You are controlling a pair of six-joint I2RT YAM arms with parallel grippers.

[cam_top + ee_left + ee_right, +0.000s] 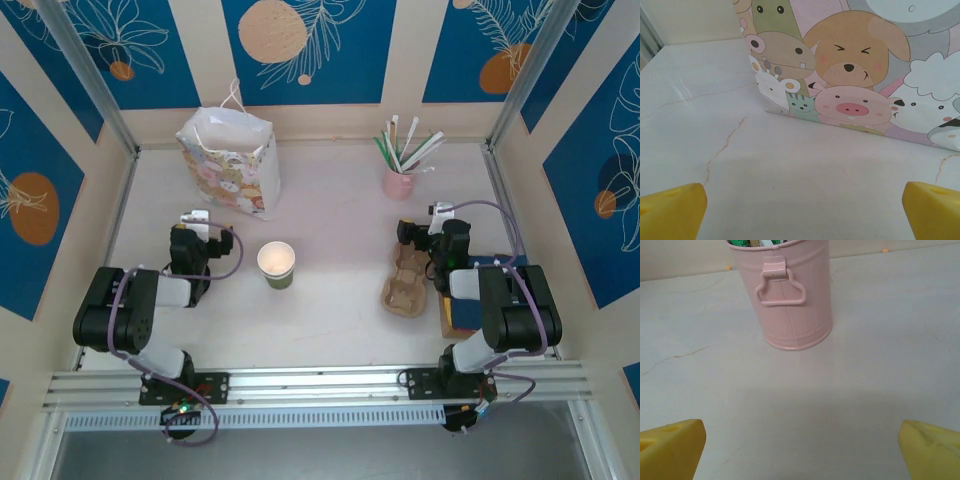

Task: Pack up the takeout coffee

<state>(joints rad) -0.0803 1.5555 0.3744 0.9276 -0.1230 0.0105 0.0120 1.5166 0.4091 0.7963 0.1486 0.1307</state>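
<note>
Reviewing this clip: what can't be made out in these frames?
Top view: the gift bag's inside, hidden by its own walls.
Left wrist view: the bag's top, cut off by the upper edge.
Right wrist view: the pink bucket's contents, mostly cut off by the upper edge.
Top view: a flat item under the right arm, mostly covered.
</note>
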